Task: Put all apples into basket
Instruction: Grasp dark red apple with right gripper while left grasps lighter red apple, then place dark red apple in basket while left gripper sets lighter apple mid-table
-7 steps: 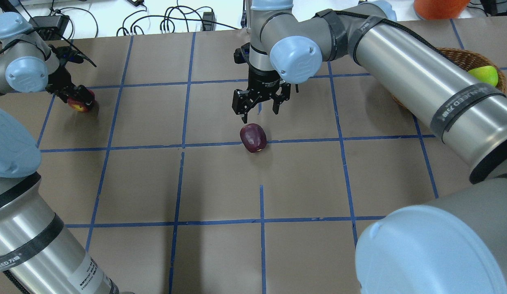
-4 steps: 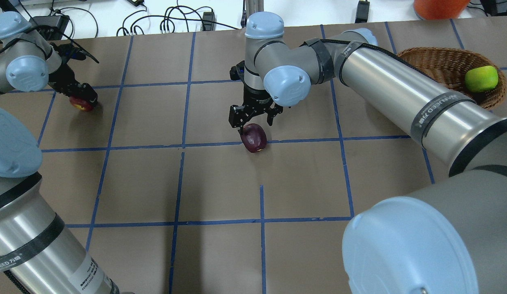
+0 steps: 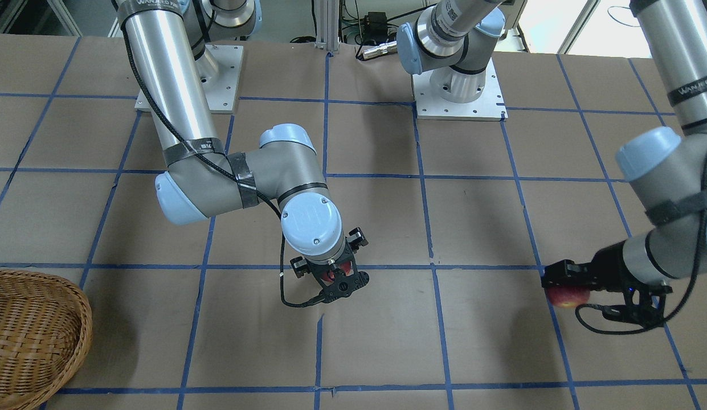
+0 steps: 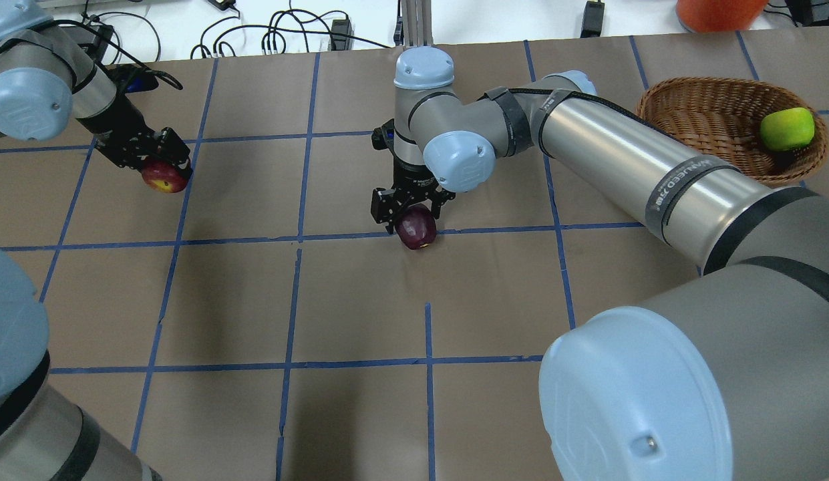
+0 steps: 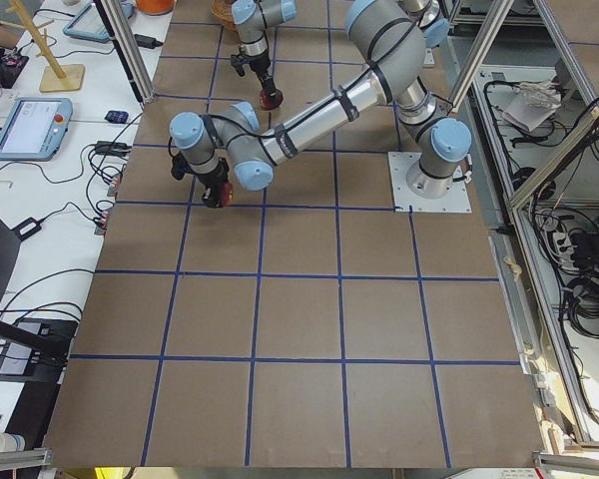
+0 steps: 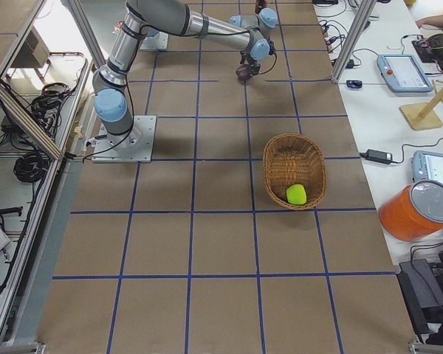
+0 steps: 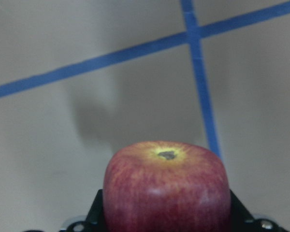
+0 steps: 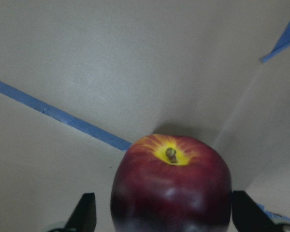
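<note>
Item: dark apple [image 4: 416, 229], on table [image 4: 361, 300] mid-grid, straddled by right claw [image 4: 410, 216], jaws not yet clenched; to be squeezed across widest part, lifted straight, carried to basket [image 4: 708, 110] w/ green apple [image 4: 787, 128] inside; red apple [image 4: 166, 179] gripped in left claw [image 4: 161, 164].

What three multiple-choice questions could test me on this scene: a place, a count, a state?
1. Where is the maroon apple? A) in the basket B) in the left claw C) on the table, between the right claw's fingers.
2. How many apples lie in the basket? A) one B) none C) three.
3. What is the left claw doing? A) hanging open, empty B) gripping the red apple C) gripping the basket rim.
Answers: 1 C, the right wrist view shows a finger on each side; 2 A, only the green apple is inside; 3 B, the left wrist view shows it wedged between the fingers.
</note>
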You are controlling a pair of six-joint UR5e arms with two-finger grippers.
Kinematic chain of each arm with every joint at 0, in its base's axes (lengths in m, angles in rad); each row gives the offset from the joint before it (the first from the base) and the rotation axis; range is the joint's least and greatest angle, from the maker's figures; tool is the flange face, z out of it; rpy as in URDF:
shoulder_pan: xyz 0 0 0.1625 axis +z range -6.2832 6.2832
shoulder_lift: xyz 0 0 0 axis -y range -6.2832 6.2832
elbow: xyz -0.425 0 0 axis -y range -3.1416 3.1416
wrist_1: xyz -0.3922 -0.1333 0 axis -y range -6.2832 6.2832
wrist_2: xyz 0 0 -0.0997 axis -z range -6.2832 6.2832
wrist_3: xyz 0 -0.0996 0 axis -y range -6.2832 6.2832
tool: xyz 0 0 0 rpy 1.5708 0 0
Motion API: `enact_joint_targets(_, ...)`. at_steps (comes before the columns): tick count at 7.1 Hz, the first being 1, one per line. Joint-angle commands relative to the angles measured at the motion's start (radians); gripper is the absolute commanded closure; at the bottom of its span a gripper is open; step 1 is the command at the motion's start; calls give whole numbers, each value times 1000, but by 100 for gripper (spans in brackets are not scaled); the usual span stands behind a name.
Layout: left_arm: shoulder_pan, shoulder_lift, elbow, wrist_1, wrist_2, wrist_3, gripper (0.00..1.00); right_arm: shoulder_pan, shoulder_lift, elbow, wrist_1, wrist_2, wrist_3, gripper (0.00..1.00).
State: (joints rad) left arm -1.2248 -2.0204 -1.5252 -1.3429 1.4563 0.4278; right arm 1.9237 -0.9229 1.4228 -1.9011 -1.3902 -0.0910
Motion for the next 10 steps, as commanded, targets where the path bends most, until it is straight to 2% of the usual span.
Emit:
enact_joint_targets(1, -155, 150, -137, -5, -17, -253, 80, 3, 6, 2, -13, -4, 2, 79)
enact_joint_targets(2, -250, 173, -173, -1, -14, -415, 80, 0, -2, -7, -7, -24, 5, 100)
enact_joint_targets(4, -387, 161, -254, 150, -14, -628, 80, -84, -39, -30, 7, -35, 4, 100)
enact_joint_targets(5, -444, 135, -312, 292, -14, -708, 79, -201, -60, -62, 66, -87, 1, 100)
enact_joint_targets(6, -506, 114, -352, 432, -16, -806, 78, -327, -77, -111, 129, -92, -12, 100)
enact_joint_targets(7, -575, 68, -349, 526, -20, -884, 77, -427, -85, -180, 192, -102, -16, 100)
enact_joint_targets(8, -647, 36, -336, 557, -19, -909, 77, -504, -77, -238, 212, -180, -25, 100)
enact_joint_targets(9, -692, 10, -311, 559, -16, -964, 55, -559, -74, -254, 208, -250, -54, 100)
enact_joint_targets(10, -700, -4, -302, 556, -14, -972, 22, -609, -64, -254, 192, -289, -143, 100)
